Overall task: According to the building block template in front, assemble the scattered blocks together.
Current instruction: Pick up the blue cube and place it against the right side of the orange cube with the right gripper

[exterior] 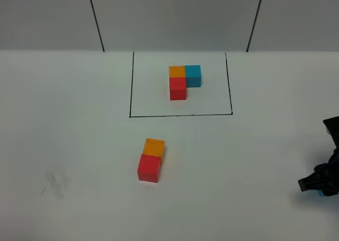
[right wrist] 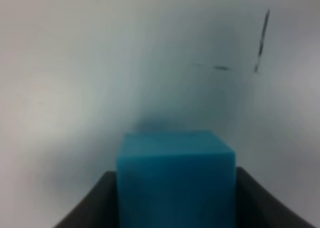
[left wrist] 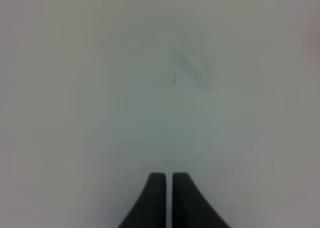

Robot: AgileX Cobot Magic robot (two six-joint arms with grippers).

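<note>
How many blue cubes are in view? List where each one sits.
2. One blue cube completes the framed template beside its orange cube; the other blue cube sits between the right gripper's fingers at the table's right edge.

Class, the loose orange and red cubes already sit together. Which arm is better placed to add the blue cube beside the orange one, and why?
The right arm: the right gripper is already shut on the blue cube, while the left gripper is shut and empty over bare table.

Even soft light, blurry wrist views
</note>
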